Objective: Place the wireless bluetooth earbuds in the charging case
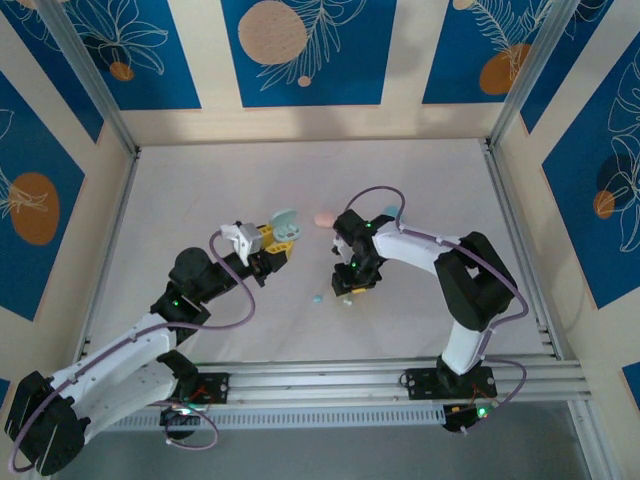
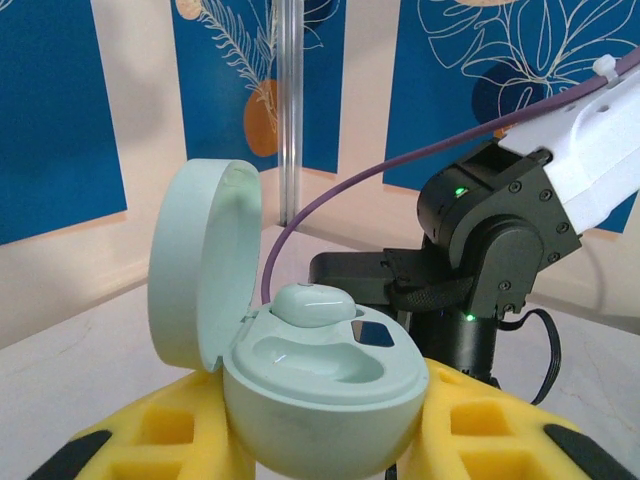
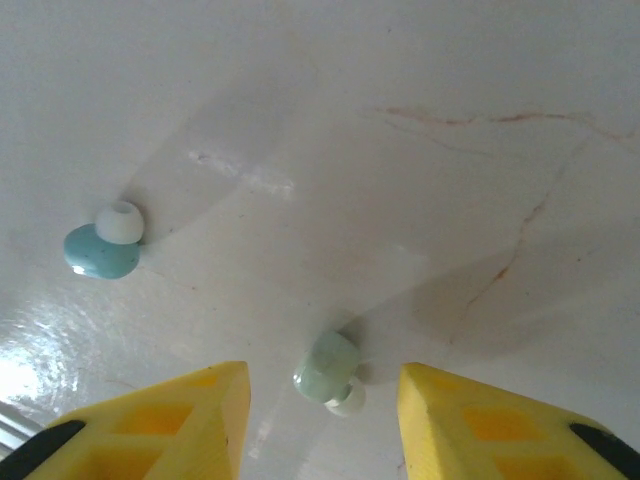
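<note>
A pale mint charging case [image 2: 320, 410] is being clamped by the left jaws, its smooth, rounded shell being pressed from both sides by 2 blocky yellow pads [image 2: 160, 430] with square recesses. The case is being held above the desk [image 1: 200, 190], a little left of its middle. Its domed lid [image 2: 200, 270] is being stood upright on the hinge. 1 glossy seated earbud [image 2: 310, 303], also mint, is being carried in the far well of the case, and a shallow oval hollow [image 2: 320, 362] is being shown just in front of it.

The right jaws are being held apart and pointed down at the desk, between its middle and its near edge. A loose mint earbud [image 3: 328, 368] is being framed between them. It is lying on the desk as a small rounded lozenge with a white tip, and neither yellow side is being touched by it. A light blue earbud [image 3: 100, 250], faintly speckled and capped by a white ring-shaped tip, is lying well apart from it, to the left. The desk surface is being seen as white, glossy and thinly veined with brown. A pink rounded item [image 1: 323, 218] is resting near the desk's middle, too small to be told further.
</note>
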### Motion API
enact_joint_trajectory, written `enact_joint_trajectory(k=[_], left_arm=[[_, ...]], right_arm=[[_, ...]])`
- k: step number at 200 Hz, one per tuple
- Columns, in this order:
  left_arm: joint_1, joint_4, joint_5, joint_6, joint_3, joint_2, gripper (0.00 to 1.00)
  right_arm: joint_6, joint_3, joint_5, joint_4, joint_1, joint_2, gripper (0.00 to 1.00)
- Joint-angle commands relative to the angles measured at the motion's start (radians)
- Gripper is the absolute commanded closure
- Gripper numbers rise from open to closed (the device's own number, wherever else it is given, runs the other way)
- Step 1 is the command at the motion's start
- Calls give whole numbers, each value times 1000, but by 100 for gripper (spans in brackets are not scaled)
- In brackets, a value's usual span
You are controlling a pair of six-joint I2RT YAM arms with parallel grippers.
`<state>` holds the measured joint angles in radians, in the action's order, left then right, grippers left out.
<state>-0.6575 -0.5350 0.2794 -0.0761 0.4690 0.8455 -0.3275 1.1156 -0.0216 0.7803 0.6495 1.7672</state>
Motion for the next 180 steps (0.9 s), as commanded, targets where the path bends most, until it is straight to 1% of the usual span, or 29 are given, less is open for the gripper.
enact_joint_trajectory(k=[1, 47, 80, 126, 180], left_arm=[[0, -34, 8, 1, 11, -14, 70], [0, -33, 7, 1, 11, -11, 70], [0, -29, 7, 2, 10, -13, 70], [0, -34, 10, 0, 12, -8, 70], [0, -29, 10, 1, 13, -8, 70]], right_arm=[[18, 33, 18, 40, 16, 33, 57], [-23, 51, 30, 47, 36, 59, 64], [-46, 65, 64, 78, 42, 75, 69], [-69, 74, 69, 78, 47, 97, 71], [-87, 86, 83, 91, 59, 114, 77]])
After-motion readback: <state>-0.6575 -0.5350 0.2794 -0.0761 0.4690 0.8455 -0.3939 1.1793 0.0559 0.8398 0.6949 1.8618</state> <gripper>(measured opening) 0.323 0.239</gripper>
